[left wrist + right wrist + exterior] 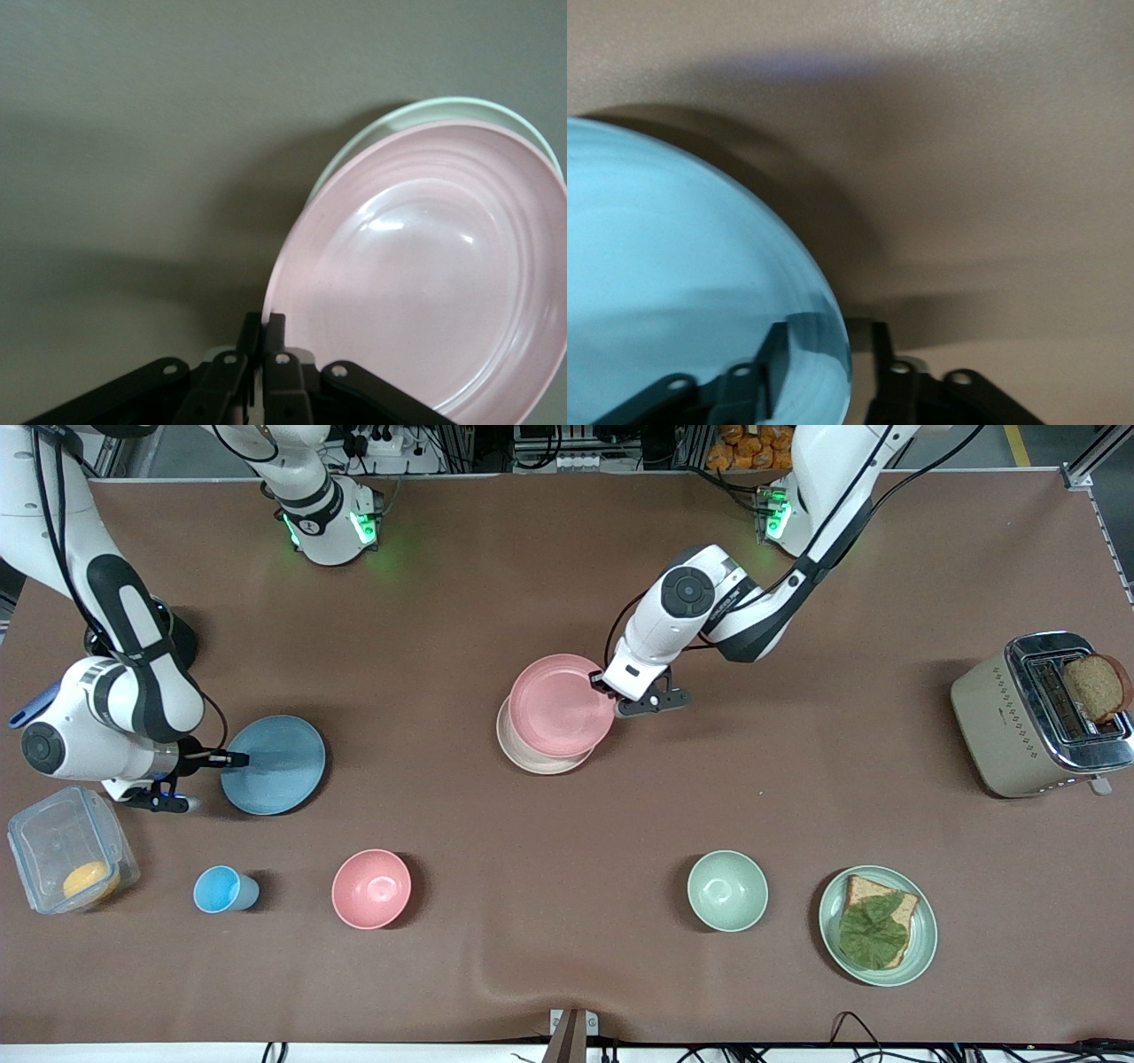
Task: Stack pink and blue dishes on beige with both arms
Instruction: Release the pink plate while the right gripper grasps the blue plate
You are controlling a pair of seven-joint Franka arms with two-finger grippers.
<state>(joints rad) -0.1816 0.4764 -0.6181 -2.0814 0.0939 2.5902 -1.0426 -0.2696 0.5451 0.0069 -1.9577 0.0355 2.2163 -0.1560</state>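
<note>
The pale pink plate [558, 704] is held slightly off-centre above the cream-beige plate [532, 760] in the middle of the table. My left gripper [604, 682] is shut on the pink plate's rim at the edge toward the left arm's end. In the left wrist view the pink plate [425, 266] fills the right side of the picture, the beige plate [434, 108] peeks out under it, and the left gripper [263, 320] pinches the rim. The light blue plate [275, 764] lies toward the right arm's end. My right gripper [237, 760] is open and straddles the blue plate's [673, 266] rim, one finger over the plate and one outside; the right gripper [829, 341] shows a gap.
Along the edge nearest the front camera stand a clear box [71, 859] holding something orange, a small blue cup [223, 889], a deep pink bowl [371, 888], a green bowl [727, 890] and a green plate [921, 930] with bread and a leaf. A toaster [1019, 717] stands at the left arm's end.
</note>
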